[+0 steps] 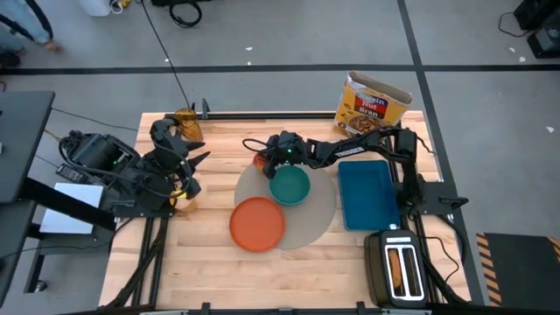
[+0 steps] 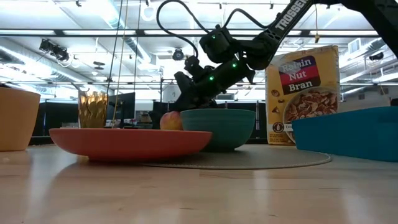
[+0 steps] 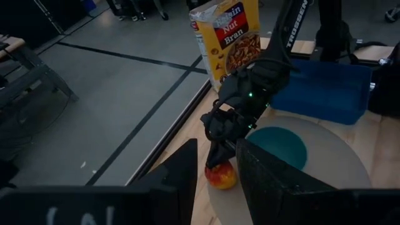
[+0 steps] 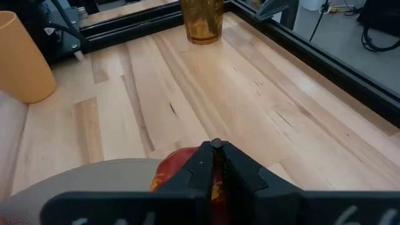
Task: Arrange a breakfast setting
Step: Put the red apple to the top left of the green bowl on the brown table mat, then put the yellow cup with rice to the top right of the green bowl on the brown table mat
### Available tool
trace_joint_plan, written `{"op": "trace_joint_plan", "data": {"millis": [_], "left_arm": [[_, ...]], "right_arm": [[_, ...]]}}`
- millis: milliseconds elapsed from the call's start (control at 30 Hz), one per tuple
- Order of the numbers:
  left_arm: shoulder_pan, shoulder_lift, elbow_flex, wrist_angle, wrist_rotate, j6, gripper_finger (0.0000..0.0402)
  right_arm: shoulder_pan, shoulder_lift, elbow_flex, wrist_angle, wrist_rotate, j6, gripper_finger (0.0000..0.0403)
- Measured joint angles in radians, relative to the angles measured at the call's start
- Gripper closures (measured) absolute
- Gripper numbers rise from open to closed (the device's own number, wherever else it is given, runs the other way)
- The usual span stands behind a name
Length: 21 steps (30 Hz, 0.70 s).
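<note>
The red apple (image 1: 260, 161) sits on the far left edge of the round grey placemat (image 1: 319, 223), beside the teal bowl (image 1: 290, 185). The orange plate (image 1: 257, 224) lies on the mat's near left part. My right gripper (image 1: 265, 157) reaches across from the right and stands shut over the apple (image 3: 220, 177). My left gripper (image 1: 201, 158) is open and empty at the table's left, above the small yellow-orange cup (image 1: 182, 196). The spoon is out of view. My right gripper has its shut fingertips (image 4: 215, 150) at the apple's top (image 4: 177, 167), coming slanting down from the table's right. Whether they pinch anything there, I cannot tell; the fingers hide the spot. The apple rests upright on the placemat.
An amber glass (image 1: 188, 122) stands at the far left. A cereal box (image 1: 372, 105) stands at the far right edge. The blue tray (image 1: 367, 194) lies right of the mat, and the black toaster (image 1: 398, 267) is at the near right corner.
</note>
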Motion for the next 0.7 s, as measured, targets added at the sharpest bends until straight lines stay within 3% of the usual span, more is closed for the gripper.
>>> {"op": "trace_joint_plan", "data": {"millis": [400,700], "left_arm": [[0.0,0.0,0.0,0.0,-0.001,0.002,0.0283],[0.0,0.0,0.0,0.002,-0.006,0.0,0.0283]], "right_arm": [[0.019,-0.014,-0.001,0.016,-0.003,0.017,0.0293],[0.061,-0.088,-0.001,0.015,-0.004,-0.007,0.0273]]}}
